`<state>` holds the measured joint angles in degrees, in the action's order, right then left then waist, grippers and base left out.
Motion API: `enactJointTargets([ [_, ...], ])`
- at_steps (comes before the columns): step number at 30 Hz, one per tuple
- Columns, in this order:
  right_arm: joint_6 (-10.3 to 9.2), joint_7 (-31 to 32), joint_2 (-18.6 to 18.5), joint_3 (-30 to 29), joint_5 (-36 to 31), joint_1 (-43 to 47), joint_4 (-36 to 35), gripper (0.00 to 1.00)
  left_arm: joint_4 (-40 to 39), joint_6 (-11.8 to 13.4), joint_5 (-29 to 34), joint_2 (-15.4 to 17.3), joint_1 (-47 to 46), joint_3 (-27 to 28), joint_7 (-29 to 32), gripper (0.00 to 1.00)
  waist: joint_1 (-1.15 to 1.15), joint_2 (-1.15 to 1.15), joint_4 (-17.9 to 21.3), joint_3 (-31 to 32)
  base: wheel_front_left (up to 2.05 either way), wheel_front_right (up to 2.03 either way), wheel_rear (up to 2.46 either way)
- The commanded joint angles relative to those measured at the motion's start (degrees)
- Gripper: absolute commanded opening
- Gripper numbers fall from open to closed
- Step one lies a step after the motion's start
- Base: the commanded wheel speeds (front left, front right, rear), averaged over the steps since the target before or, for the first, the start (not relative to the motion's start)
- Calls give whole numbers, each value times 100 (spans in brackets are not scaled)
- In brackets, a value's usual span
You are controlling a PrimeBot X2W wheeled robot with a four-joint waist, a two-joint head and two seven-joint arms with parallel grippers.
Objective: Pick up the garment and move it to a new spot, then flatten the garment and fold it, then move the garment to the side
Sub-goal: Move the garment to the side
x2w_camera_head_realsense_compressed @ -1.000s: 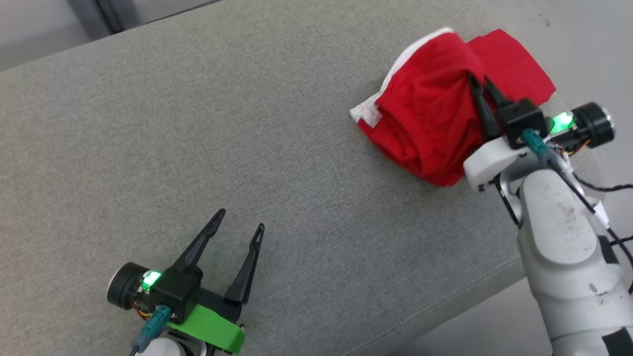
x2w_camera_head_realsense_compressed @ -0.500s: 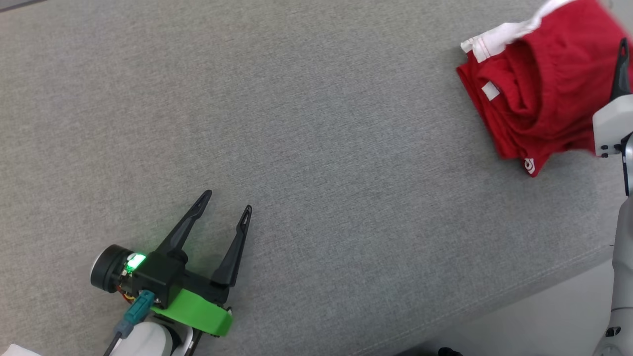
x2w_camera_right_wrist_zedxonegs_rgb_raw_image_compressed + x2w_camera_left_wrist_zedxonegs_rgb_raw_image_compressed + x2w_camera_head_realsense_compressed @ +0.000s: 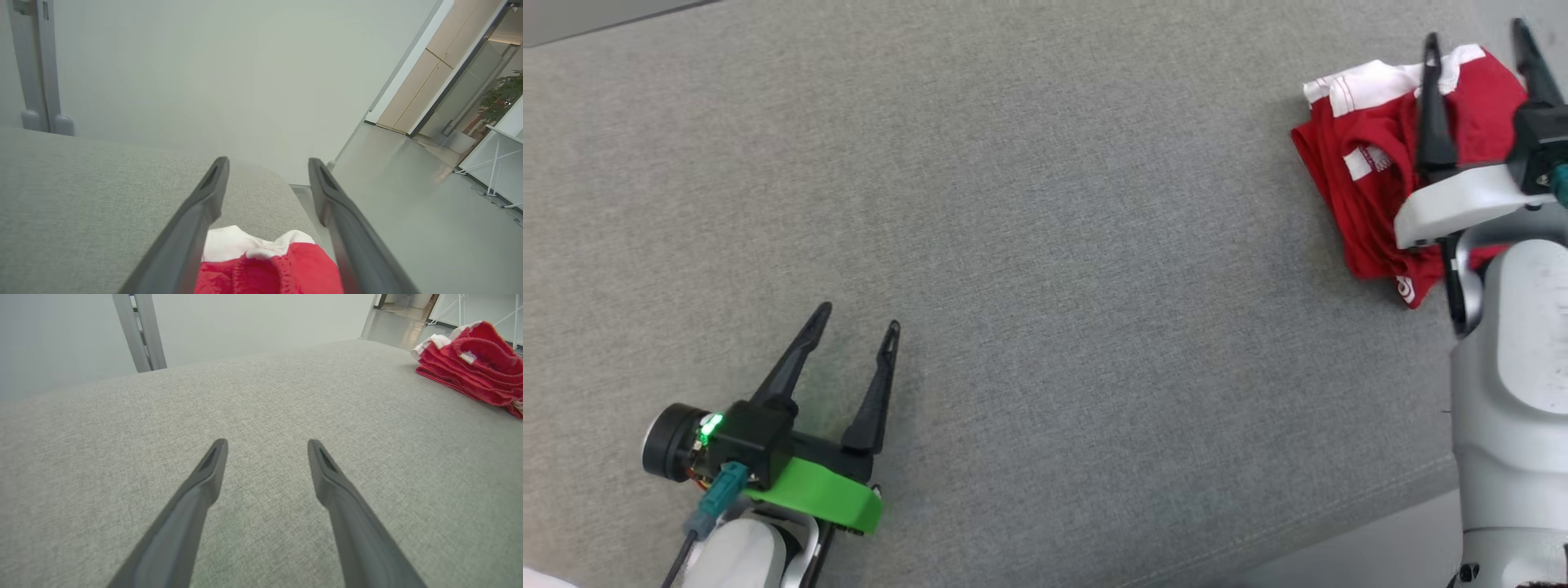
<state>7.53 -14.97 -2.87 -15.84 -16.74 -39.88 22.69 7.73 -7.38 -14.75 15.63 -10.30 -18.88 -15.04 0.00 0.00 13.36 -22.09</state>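
The garment (image 3: 1372, 188), red cloth with a white band, lies as a compact, layered bundle at the far right of the grey fabric surface (image 3: 1045, 204), close to that surface's right edge. Directly over it stands the right gripper (image 3: 1475, 34), its two dark fingers spread wide with nothing clasped between them; in the right wrist view the bundle shows low down between the fingers, though whether either finger touches the cloth cannot be told. The left gripper (image 3: 859, 318) stands well apart, at the lower left, equally wide and empty, hovering over bare fabric. Judged from this arrangement, the step in hand is the last one: the garment appears already folded and set down at the side, the open jaws suggesting a placement just completed. The next move would call for the right arm to rise straight clear of the bundle, so that neither finger snags a fold and drags the stack apart or over the nearby edge.
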Motion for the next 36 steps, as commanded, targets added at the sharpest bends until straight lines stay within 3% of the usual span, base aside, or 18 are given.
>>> enactJointTargets([
  [1, -11, -19, -16, 172, 227, 127, -107, 100, 54, -17, 21, -30, -116, 101, -13, 100, 0, 0, -154, 133, 0, 0, 0],
  [11, -11, -24, -25, 1362, 1498, 937, -319, 100, 417, -17, 206, -392, 33, 887, -13, 100, 0, 0, -830, 542, 0, 0, 0],
  [23, -11, -25, -17, 1617, 2043, 1902, -153, 100, 758, -17, 507, -685, 341, 1681, -13, 100, 0, 0, -1534, 1083, 0, 0, 0],
  [36, -11, -25, -21, 1583, 2449, 2850, -58, 100, 723, -17, 494, -931, 972, 2133, -13, 100, 0, 0, -1747, 1706, 0, 0, 0],
])
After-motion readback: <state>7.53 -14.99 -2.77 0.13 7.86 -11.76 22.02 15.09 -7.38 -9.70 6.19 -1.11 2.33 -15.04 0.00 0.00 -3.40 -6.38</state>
